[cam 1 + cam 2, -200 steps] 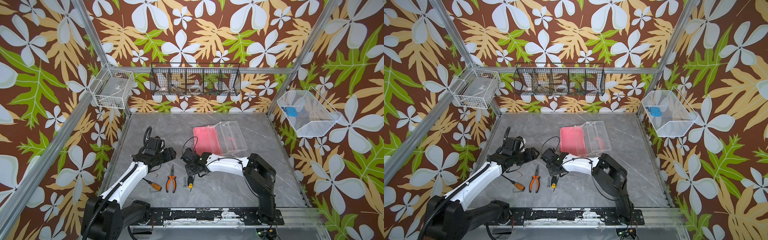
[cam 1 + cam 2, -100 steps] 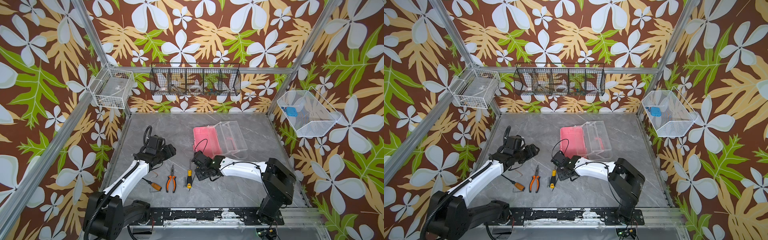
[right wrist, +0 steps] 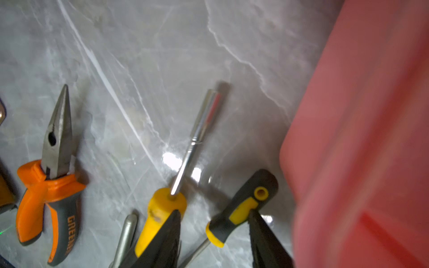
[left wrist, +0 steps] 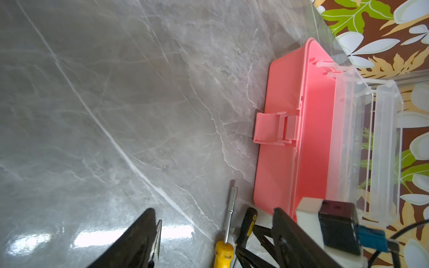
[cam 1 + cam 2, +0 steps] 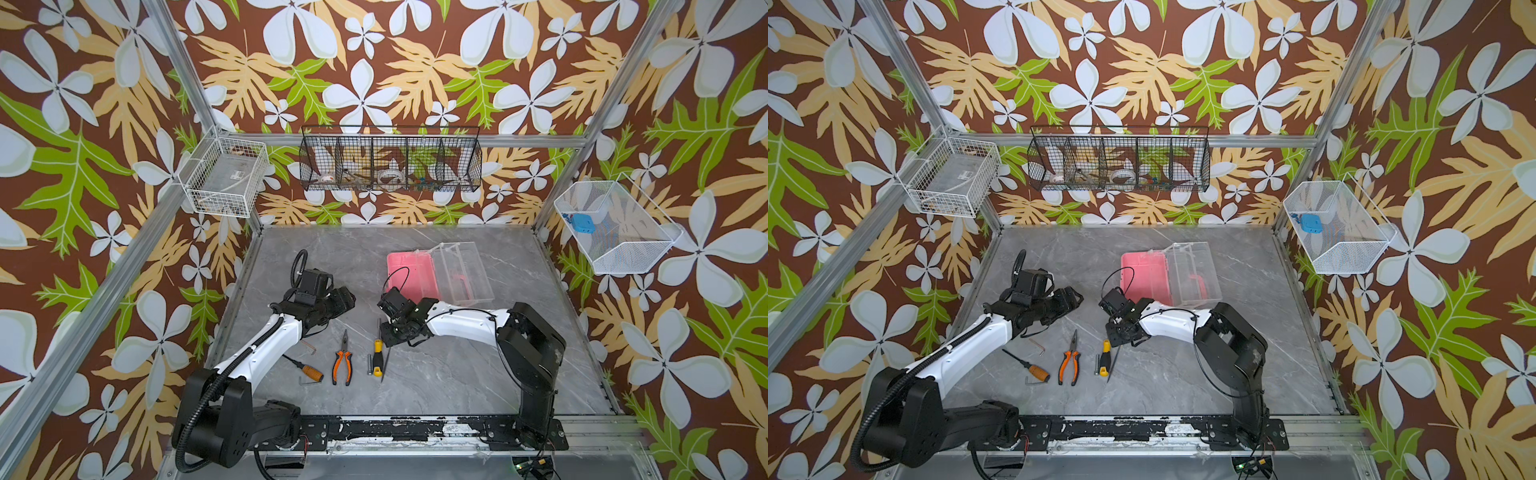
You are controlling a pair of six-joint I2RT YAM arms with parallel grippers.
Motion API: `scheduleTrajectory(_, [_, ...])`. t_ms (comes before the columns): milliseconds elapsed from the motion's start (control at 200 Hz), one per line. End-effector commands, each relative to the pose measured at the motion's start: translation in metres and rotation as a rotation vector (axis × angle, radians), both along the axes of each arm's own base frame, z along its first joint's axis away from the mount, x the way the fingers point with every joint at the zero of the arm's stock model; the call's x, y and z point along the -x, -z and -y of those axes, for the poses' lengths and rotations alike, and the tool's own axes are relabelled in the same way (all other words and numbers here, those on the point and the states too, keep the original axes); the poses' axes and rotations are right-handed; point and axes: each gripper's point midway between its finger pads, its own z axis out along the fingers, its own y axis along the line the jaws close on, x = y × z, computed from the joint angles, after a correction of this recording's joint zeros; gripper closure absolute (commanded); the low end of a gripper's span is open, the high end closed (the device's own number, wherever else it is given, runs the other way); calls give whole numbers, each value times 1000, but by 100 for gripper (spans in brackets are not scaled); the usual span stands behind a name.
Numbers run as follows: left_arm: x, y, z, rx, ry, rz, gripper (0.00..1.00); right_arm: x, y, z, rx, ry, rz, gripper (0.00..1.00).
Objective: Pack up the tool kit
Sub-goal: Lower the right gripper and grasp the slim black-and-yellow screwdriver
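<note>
The left arm lies low along the left edge of the bench [image 5: 457, 374]. The left gripper [image 4: 213, 211] hangs over bare marble with its jaws released and nothing between them. Toward the front edge lies a row of tools: orange-handled screwdriver [image 5: 311, 371], pliers [image 5: 342, 365], then metal bit [image 5: 369, 365] and yellow screwdriver [image 5: 377, 362] just beside each other. The right gripper [image 3: 213, 212] sits low over that end, jaws parted and grasping nothing. One finger appears to touch the handle of the black-yellow screwdriver [image 3: 241, 206]. The pink case [image 5: 411, 274] stands just beside those jaws, its clear lid [image 5: 465, 270] thrown open rightward. Open bench lies at the back left and in a strip right of the case.
</note>
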Motion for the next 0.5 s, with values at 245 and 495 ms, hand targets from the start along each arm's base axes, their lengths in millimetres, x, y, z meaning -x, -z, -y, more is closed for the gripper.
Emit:
scheduleTrajectory(245, [-11,5,7,11,29,3,20,-8,6,3,62,-36,6,53])
scheduleTrajectory(495, [-19,10,14,33,39,-11,20,-11,-2,24,155,-38,60,55])
